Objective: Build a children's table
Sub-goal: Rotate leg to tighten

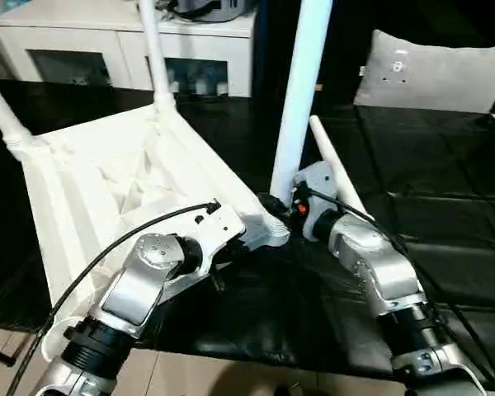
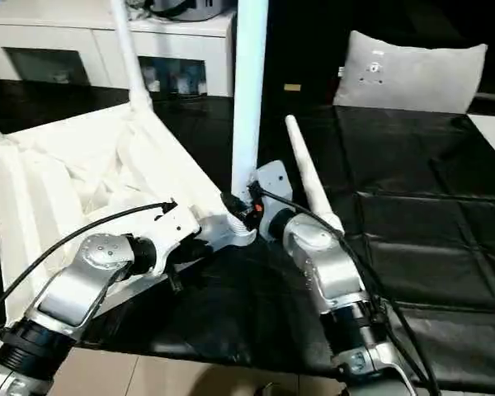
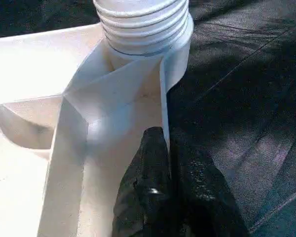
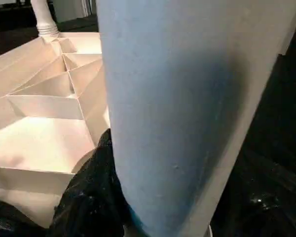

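Note:
The children's table lies upside down on the black work surface (image 1: 445,214), its white top (image 1: 91,190) showing the ribbed underside. Two legs stand in the far corners, one at the left (image 1: 2,111) and one at the back (image 1: 153,49). A third leg (image 1: 301,91) rises from the near right corner socket (image 3: 140,24). My right gripper (image 1: 285,206) is shut on this leg's base, with one black finger (image 4: 89,197) beside it. My left gripper (image 3: 163,187) is shut on the top's thin rim just below that socket. A loose leg (image 1: 338,173) lies beside the right gripper.
A white cabinet (image 1: 107,41) stands behind the work surface and a grey cushion (image 1: 437,70) at the back right. The surface's front edge (image 1: 231,355) runs close under my forearms, with pale floor below. A black cable (image 1: 91,264) loops along my left arm.

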`<state>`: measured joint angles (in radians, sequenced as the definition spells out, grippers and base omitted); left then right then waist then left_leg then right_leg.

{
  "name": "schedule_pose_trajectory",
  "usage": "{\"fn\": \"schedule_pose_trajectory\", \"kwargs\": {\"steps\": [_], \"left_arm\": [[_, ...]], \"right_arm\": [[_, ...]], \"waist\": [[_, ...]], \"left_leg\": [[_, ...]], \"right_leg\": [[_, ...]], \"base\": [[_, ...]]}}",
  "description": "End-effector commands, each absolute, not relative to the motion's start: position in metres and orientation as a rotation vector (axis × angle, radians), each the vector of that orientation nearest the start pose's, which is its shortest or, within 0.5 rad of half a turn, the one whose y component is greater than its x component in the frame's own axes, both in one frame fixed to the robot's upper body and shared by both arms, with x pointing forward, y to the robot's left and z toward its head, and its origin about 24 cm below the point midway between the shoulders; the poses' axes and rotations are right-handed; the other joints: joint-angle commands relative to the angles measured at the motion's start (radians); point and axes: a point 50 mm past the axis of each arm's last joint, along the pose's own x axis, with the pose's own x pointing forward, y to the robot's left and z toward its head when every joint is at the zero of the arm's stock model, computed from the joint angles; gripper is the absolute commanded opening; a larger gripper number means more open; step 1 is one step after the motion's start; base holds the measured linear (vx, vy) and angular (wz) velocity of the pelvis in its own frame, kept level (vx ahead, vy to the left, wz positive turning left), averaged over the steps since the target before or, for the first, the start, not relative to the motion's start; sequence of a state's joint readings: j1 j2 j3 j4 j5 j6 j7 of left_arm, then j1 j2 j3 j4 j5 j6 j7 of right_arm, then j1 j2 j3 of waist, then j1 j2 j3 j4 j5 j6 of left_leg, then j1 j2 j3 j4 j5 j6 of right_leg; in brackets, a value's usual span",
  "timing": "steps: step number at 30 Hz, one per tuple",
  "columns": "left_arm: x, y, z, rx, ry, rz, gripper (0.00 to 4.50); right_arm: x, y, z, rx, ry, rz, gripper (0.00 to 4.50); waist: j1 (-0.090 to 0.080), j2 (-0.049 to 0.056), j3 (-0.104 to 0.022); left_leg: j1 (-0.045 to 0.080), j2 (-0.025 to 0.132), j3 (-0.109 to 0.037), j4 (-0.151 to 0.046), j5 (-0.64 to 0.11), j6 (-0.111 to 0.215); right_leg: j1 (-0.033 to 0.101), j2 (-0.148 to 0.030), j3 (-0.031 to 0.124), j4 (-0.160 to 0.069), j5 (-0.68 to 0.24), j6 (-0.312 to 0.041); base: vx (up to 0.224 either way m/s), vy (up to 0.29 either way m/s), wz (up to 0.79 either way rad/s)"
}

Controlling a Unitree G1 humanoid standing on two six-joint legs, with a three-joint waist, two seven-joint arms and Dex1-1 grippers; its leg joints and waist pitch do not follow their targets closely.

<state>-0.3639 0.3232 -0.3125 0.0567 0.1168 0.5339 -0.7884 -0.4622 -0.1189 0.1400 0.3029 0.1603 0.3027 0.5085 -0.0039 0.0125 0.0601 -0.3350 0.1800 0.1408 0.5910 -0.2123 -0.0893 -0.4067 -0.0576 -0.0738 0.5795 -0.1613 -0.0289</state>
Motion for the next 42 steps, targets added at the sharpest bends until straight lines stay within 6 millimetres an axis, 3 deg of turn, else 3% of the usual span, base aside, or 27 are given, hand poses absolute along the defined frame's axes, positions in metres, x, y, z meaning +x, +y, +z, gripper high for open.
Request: {"fn": "schedule_pose_trajectory", "kwargs": {"steps": [1, 4, 6, 14, 15, 18, 19, 22, 25, 30, 34, 42], "left_arm": [[0.295, 0.111, 0.07, 0.502, 0.397, -0.92, 0.0], [0.299, 0.115, 0.071, 0.503, 0.374, -0.916, 0.0], [0.302, 0.121, 0.068, 0.515, 0.379, -0.914, 0.0], [0.308, 0.128, 0.068, 0.549, 0.378, -0.942, 0.0], [0.309, 0.129, 0.068, 0.552, 0.377, -0.943, 0.0], [0.31, 0.128, 0.067, 0.575, 0.375, -1.007, 0.0], [0.31, 0.128, 0.067, 0.575, 0.375, -1.007, 0.0], [0.311, 0.129, 0.065, 0.594, 0.374, -1.055, 0.0], [0.309, 0.129, 0.063, 0.61, 0.382, -1.121, 0.0], [0.302, 0.132, 0.059, 0.707, 0.375, -1.297, 0.0], [0.297, 0.132, 0.058, 0.767, 0.363, -1.447, 0.0], [0.297, 0.123, 0.063, 0.817, 0.319, -1.588, 0.0]], "right_arm": [[0.311, -0.089, 0.033, 0.021, 0.368, 0.724, 2.44], [0.312, -0.091, 0.036, 0.018, 0.337, 0.745, 2.64], [0.308, -0.095, 0.04, 0.026, 0.302, 0.782, 3.0], [0.298, -0.114, 0.042, 0.007, 0.249, 0.822, 3.59], [0.297, -0.116, 0.043, 0.005, 0.245, 0.826, 3.59], [0.291, -0.13, 0.044, -0.019, 0.23, 0.836, 3.88], [0.291, -0.13, 0.044, -0.019, 0.23, 0.836, 4.0], [0.289, -0.14, 0.048, -0.031, 0.205, 0.837, 4.21], [0.284, -0.147, 0.056, -0.057, 0.177, 0.891, 4.48], [0.28, -0.162, 0.07, -0.162, 0.166, 1.008, 4.48], [0.278, -0.161, 0.076, -0.204, 0.197, 1.125, 4.48], [0.281, -0.151, 0.071, -0.28, 0.25, 1.26, 4.48]], "waist": [[0.004, 0.01, -0.04], [0.003, 0.012, -0.042], [0.012, 0.01, -0.049], [0.03, 0.02, -0.065], [0.032, 0.017, -0.068], [0.039, 0.024, -0.076], [0.04, 0.022, -0.075], [0.045, 0.026, -0.072], [0.048, 0.025, -0.07], [0.058, 0.024, -0.07], [0.072, 0.024, -0.072], [0.103, 0.025, -0.076]], "left_leg": [[-0.013, 0.025, -0.015, -0.082, -0.371, 0.039], [-0.012, 0.027, -0.014, -0.083, -0.374, 0.041], [-0.014, 0.029, -0.009, -0.081, -0.326, 0.05], [-0.021, 0.034, 0.001, -0.074, -0.179, 0.064], [-0.025, 0.034, 0.0, -0.073, -0.154, 0.067], [-0.028, 0.033, 0.001, -0.064, -0.087, 0.084], [-0.028, 0.032, 0.003, -0.063, -0.078, 0.09], [-0.028, 0.033, 0.004, -0.063, -0.095, 0.095], [-0.025, 0.034, 0.005, -0.065, -0.121, 0.089], [-0.021, 0.036, 0.005, -0.064, -0.125, 0.094], [-0.019, 0.038, 0.007, -0.061, -0.103, 0.104], [-0.017, 0.044, 0.008, -0.059, -0.098, 0.086]], "right_leg": [[0.035, -0.074, 0.032, -0.112, -0.644, -0.048], [0.035, -0.074, 0.033, -0.111, -0.61, -0.063], [0.038, -0.074, 0.04, -0.105, -0.548, -0.085], [0.059, -0.072, 0.048, -0.072, -0.243, -0.192], [0.066, -0.074, 0.048, -0.064, -0.213, -0.201], [0.069, -0.074, 0.048, -0.055, -0.134, -0.219], [0.068, -0.072, 0.047, -0.056, -0.121, -0.222], [0.069, -0.073, 0.047, -0.055, -0.14, -0.225], [0.069, -0.074, 0.046, -0.063, -0.203, -0.207], [0.065, -0.073, 0.046, -0.064, -0.229, -0.192], [0.063, -0.074, 0.047, -0.058, -0.193, -0.204], [0.064, -0.078, 0.048, -0.047, -0.155, -0.226]], "base": [[0.0, 0.0, 0.0], [0.0, 0.0, 0.0], [0.0, 0.0, 0.0], [0.0, 0.0, 0.0], [0.0, 0.0, 0.0], [0.0, 0.0, 0.0], [0.0, 0.0, 0.0], [0.0, 0.0, 0.0], [0.0, 0.0, 0.0], [0.0, 0.0, 0.0], [0.0, 0.0, 0.0], [0.0, 0.0, 0.0]]}}
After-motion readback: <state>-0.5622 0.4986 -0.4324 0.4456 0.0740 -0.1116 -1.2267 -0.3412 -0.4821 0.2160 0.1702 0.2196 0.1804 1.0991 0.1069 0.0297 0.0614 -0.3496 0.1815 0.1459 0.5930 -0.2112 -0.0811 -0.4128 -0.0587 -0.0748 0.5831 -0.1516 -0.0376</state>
